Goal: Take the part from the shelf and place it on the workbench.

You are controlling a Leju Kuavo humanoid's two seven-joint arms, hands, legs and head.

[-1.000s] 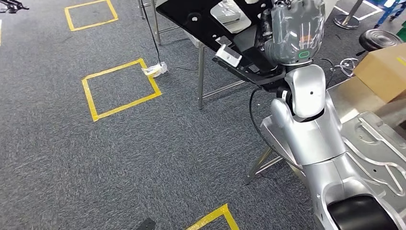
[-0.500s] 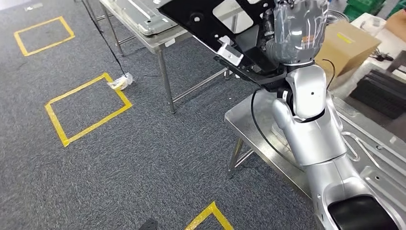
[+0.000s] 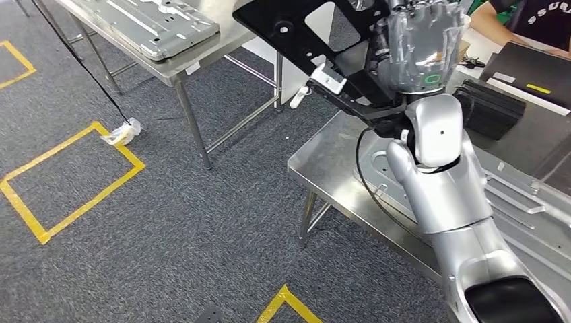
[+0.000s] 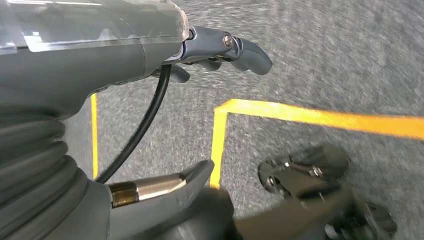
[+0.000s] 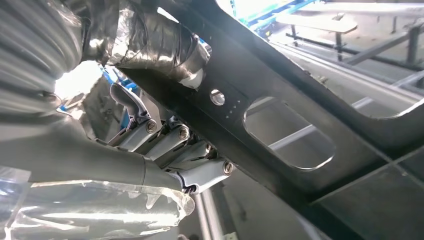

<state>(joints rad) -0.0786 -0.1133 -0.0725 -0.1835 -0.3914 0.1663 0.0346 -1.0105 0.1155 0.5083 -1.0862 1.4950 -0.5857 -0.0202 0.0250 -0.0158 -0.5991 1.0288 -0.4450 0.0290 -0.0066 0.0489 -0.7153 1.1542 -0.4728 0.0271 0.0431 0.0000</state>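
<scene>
The right robot hand is gripping the black part raised, its long axis slanting left and away, above the near corner of the bench, while the left robot hand is hanging open, holding nothing.

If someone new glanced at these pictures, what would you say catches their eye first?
First, the large black part with cut-out openings, which the right hand holds up high at the top of the head view, above the near corner of a steel workbench. Next, the yellow tape squares on the grey carpet to the left. The left hand hangs over that carpet with nothing in it.
</scene>
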